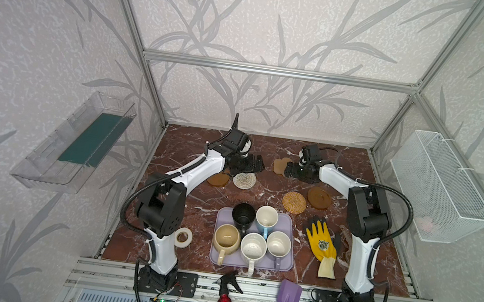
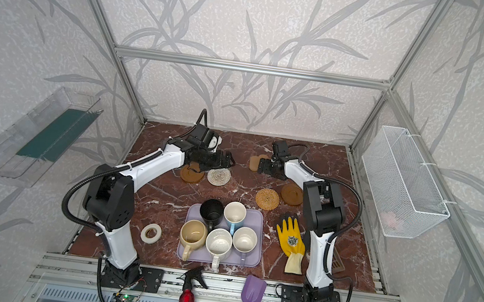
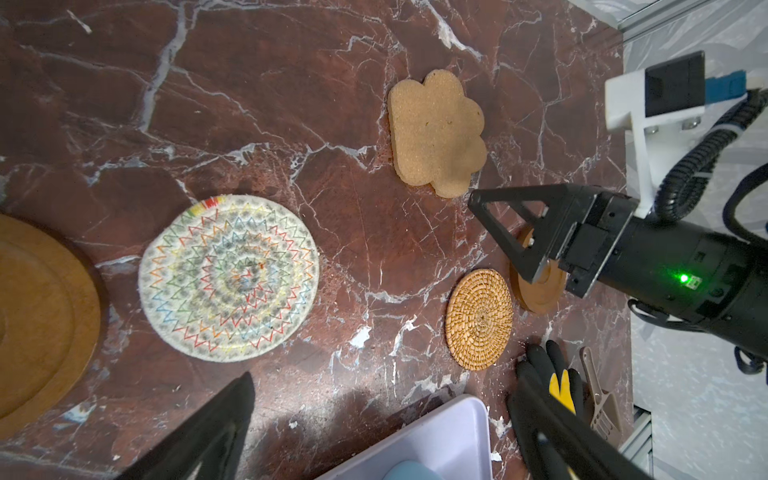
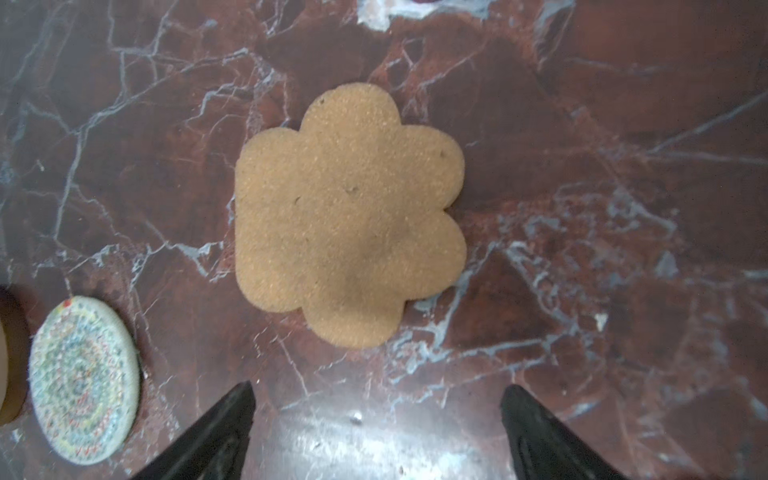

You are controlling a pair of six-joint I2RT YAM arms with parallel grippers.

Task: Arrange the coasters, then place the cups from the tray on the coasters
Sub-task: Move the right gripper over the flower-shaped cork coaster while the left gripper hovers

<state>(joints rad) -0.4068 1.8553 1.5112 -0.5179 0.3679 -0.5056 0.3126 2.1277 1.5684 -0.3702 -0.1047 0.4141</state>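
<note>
The left claw [image 3: 384, 372] was wide open and held nothing; it hung over the back of the table [image 1: 269, 149]; the white coaster [image 1: 244, 180] and the left brown coaster [image 1: 217, 179] lay near it, close to each other but not touching.

The right claw [image 4: 377, 386] was wide open too, with nothing in it; the flower coaster [image 4: 349, 220] lay flat on the table just ahead of its tips, not between them. In both top views the two claws pointed at each other across the middle; the flower coaster sat between them, closer to the right one.

The rattan coaster [image 1: 294, 201] and the right brown coaster [image 1: 319, 197] lay just beside each other on the right, between the flower coaster and the tray [image 1: 286, 224].

The tray sat at the front, in the middle; all five cups stood upright on it, packed close. The black cup [image 1: 243, 215] and the blue cup [image 1: 267, 217] were in the back row; the beige cup [image 1: 226, 238], the speckled cup [image 1: 253, 248] and the grey cup [image 1: 278, 244] were in the front row.

A glove [image 1: 321, 241] lay to the right of the tray; a roll of tape [image 1: 183, 237] lay to its left.
</note>
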